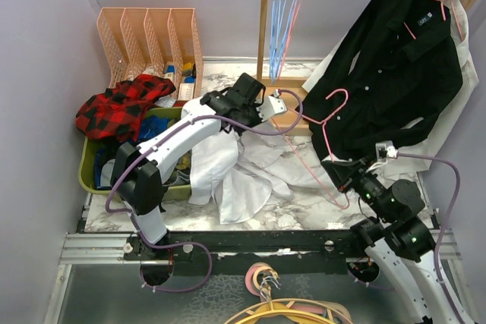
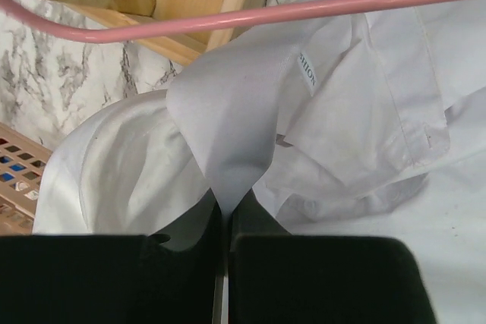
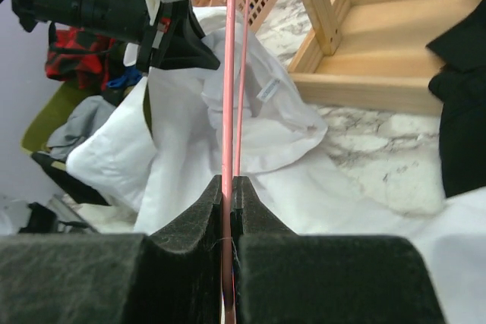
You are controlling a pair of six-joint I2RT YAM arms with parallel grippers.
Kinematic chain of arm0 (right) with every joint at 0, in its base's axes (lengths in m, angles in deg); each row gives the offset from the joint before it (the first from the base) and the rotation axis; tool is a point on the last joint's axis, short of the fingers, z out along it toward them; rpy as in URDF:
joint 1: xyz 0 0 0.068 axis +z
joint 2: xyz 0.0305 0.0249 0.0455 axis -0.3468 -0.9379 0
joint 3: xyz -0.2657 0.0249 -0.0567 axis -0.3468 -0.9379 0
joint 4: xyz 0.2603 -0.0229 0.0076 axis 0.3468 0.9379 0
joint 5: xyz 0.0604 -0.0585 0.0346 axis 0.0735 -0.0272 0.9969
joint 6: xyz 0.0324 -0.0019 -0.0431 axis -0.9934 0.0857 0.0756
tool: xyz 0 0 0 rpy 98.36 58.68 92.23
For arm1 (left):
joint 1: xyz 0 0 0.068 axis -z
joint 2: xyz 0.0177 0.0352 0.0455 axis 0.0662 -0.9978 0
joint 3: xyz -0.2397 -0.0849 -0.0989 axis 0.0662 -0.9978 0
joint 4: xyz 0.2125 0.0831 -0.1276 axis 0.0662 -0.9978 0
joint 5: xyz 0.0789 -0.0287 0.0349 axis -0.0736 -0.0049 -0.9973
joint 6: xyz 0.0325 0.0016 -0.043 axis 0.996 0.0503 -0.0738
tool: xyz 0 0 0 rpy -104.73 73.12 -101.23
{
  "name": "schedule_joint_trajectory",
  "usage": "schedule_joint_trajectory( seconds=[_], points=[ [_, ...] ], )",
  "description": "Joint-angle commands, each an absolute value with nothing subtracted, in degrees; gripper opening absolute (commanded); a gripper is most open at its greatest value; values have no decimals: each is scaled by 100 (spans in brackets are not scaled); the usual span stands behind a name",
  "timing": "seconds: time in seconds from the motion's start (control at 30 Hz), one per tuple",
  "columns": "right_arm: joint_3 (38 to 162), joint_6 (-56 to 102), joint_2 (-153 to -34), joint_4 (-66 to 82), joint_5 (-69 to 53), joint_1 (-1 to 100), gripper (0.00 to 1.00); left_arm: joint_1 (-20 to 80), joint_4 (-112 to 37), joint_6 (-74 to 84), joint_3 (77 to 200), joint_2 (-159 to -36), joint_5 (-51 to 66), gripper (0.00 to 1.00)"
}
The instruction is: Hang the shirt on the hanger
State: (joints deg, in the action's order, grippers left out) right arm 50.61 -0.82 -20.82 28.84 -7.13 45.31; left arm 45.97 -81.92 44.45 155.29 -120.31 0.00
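The white shirt (image 1: 243, 176) lies crumpled on the marble table, partly over the green bin. My left gripper (image 1: 267, 109) is shut on a pinch of the shirt (image 2: 228, 123) near its collar and label, held up just under the pink hanger (image 2: 304, 11). My right gripper (image 1: 339, 172) is shut on one shoulder arm of the pink hanger (image 1: 323, 138); the arm runs straight up from between the jaws toward the left gripper (image 3: 171, 32). The shirt (image 3: 197, 134) lies below the bar. The hanger's hook (image 1: 338, 96) is free in the air in front of the black shirt.
A black shirt (image 1: 395, 66) hangs on a wooden rack (image 1: 265, 20) at back right, its base (image 3: 380, 43) on the table. Light-blue hangers (image 1: 282, 5) hang from the rail. A peach file rack (image 1: 152, 39), a plaid shirt (image 1: 114, 108) and a green bin (image 1: 89, 165) stand at left.
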Motion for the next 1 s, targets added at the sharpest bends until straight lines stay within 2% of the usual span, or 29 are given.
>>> schedule_joint_trajectory(
  seconds=[0.0,0.1,0.3,0.53,0.7,0.97],
  points=[
    [5523,-1050,-1579,4140,-933,4526,2,4493,-8810,4532,15907,-12184,607,0],
    [5897,-1396,-1681,4647,-1156,4522,2,4472,-8786,4465,15950,-12287,331,0],
    [6749,-1244,-2682,5633,-1114,4526,2,4423,-8829,4184,16293,-12457,268,2],
    [7030,-1191,-2631,6032,-962,4526,2,4423,-8915,3965,16791,-12666,-42,2],
    [7182,-1318,-2370,6089,-569,4525,2,4421,-8951,3816,16944,-12788,-221,2],
    [6882,-1418,-2288,5261,190,4517,2,4462,-8990,3733,16950,-12773,-291,2]
  ],
)
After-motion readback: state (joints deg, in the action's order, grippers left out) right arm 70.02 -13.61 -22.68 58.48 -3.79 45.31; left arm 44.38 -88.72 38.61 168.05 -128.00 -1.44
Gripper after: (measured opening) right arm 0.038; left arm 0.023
